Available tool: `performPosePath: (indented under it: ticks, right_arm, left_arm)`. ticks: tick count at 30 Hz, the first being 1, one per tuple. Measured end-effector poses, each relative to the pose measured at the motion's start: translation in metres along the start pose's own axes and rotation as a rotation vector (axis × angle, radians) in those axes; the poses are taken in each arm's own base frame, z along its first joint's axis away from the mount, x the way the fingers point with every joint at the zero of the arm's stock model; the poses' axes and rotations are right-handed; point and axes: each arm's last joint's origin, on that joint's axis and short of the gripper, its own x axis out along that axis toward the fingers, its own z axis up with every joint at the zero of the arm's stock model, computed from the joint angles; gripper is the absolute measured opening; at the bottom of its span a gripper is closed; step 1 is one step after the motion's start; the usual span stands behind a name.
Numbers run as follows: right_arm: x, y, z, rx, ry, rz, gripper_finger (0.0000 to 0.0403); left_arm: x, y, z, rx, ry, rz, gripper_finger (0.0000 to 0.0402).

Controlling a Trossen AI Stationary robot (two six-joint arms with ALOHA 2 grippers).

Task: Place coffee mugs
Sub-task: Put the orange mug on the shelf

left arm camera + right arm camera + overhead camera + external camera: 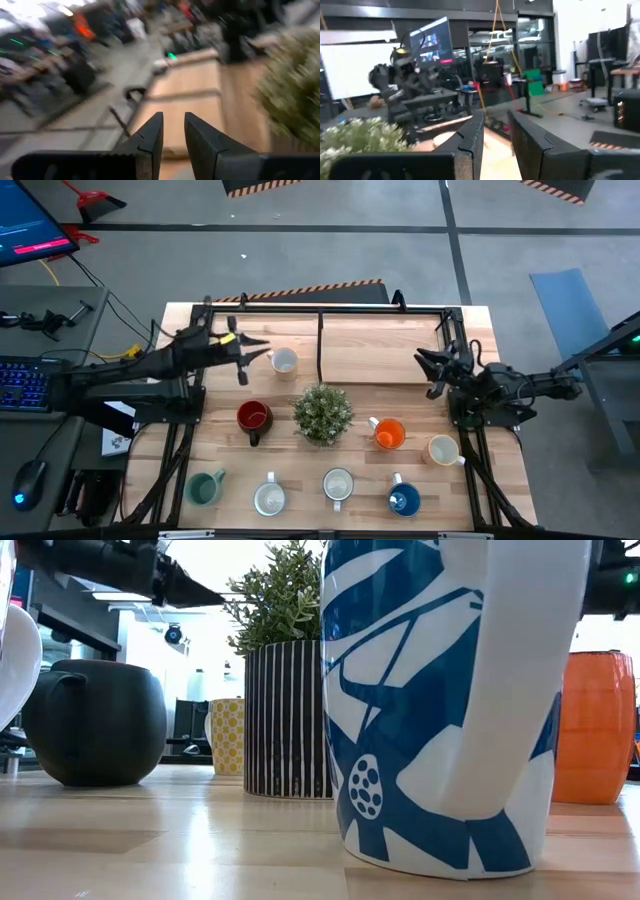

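Observation:
Eight mugs stand upright on their bases on the wooden table (400,330). A pale mug (284,361) is toward the far side, a red mug (253,417) left of the plant, and an orange mug (388,434) and a cream mug (443,450) to its right. Along the near edge are a green mug (205,487), two white mugs (269,498) (338,485) and a blue mug (403,499) (450,710). My left gripper (256,352) (173,130) hovers just left of the pale mug, with only a narrow gap between its fingers. My right gripper (425,365) (496,132) hovers near the far right, equally narrow.
A spiky green potted plant (322,412) in a striped pot (285,720) stands mid-table among the mugs. A black frame rail (320,345) runs along the far side. Bare wood lies between the two grippers. A keyboard and monitor sit off the table's left.

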Motion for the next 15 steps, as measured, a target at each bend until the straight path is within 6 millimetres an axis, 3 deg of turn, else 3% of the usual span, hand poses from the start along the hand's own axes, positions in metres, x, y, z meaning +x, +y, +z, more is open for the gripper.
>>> performPosePath:
  ticks: [6, 15]
  right_arm:
    - [0.013, 0.007, 0.031, -0.072, 0.163, -0.005, 0.0081]
    - [0.05, 0.034, 0.072, -0.164, 0.595, 0.063, 0.0081]
  left_arm:
    - [-0.004, -0.002, 0.002, -0.009, -0.019, -0.107, 0.0069]
    - [-0.004, -0.002, 0.002, -0.008, -0.014, -0.098, 0.0069]
